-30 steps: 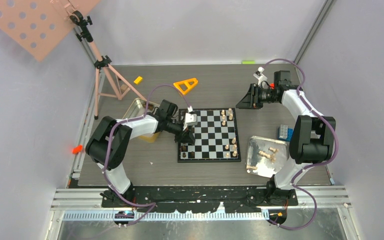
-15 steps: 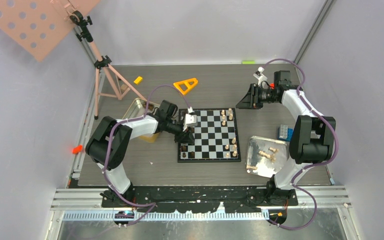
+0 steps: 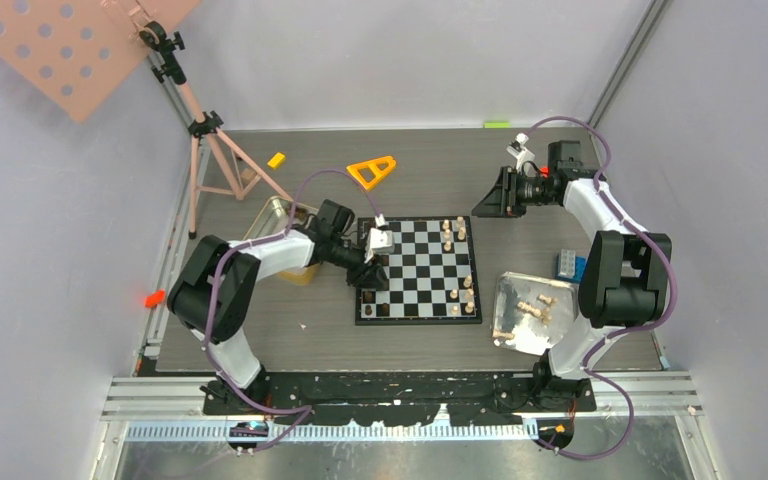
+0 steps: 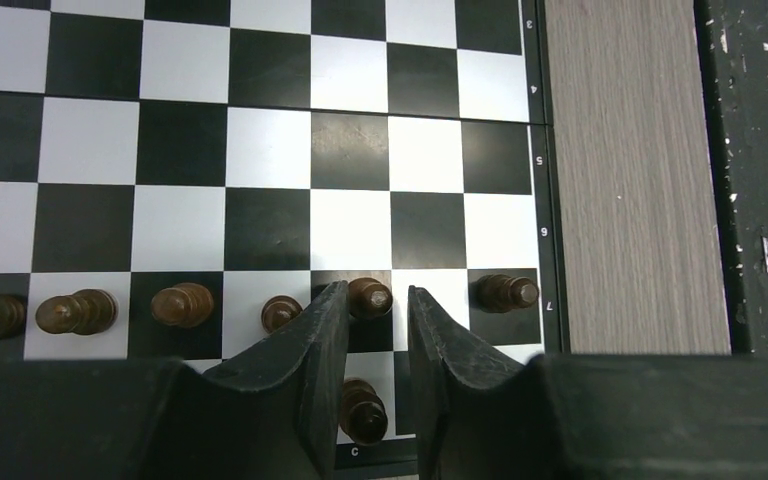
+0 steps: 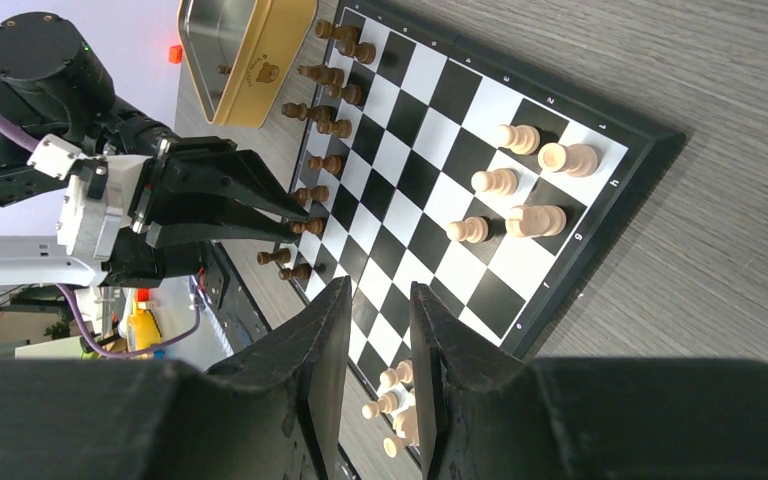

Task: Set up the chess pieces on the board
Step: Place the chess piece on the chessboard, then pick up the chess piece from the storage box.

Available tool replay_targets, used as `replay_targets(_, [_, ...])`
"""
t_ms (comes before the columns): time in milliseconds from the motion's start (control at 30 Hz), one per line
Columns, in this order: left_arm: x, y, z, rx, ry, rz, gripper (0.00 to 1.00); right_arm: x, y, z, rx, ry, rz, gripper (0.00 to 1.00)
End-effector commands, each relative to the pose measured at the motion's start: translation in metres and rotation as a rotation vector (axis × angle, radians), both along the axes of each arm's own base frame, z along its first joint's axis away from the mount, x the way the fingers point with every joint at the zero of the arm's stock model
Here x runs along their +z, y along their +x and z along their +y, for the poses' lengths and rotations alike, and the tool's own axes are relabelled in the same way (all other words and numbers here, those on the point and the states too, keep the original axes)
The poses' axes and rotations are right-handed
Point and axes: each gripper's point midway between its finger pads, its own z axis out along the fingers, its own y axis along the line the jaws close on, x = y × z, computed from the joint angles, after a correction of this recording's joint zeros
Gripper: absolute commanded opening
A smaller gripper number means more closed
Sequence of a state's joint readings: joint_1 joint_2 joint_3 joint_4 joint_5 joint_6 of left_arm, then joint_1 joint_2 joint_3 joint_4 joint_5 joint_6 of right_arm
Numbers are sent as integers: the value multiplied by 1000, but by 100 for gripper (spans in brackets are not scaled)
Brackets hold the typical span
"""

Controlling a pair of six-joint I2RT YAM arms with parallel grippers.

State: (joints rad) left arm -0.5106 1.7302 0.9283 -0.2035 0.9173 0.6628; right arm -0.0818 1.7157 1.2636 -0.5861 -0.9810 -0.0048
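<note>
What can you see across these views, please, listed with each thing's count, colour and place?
flat black and light-grey checkered chessboard: one, table centre.
silver metal tray: one, right of board.
tiny dark brown wooden chessmen: about a dozen, board's left side.
tiny pale beige wooden chessmen: several, board's right side; more in tray.
gold rectangular tin: one, left of board.
blue toy brick: one, beside tray.
orange triangular frame: one, beyond board.
small yellow-orange block: one, far left.
pink tripod: one, far-left corner.
left gripper: black, open, straddling one dark brown chessman.
right gripper: black, open, empty, beyond board's far-right corner.
</note>
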Motion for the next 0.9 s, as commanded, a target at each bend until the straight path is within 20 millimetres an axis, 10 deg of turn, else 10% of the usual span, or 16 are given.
replay_targets(0, [38, 7, -8, -25, -58, -88, 31, 14, 7, 0, 18, 7, -56, 34])
replay_targets(400, [82, 30, 14, 140, 66, -66, 34, 16, 7, 0, 20, 7, -60, 34])
replay_targets(867, [103, 89, 192, 802, 495, -10, 46, 16, 7, 1, 23, 12, -58, 34])
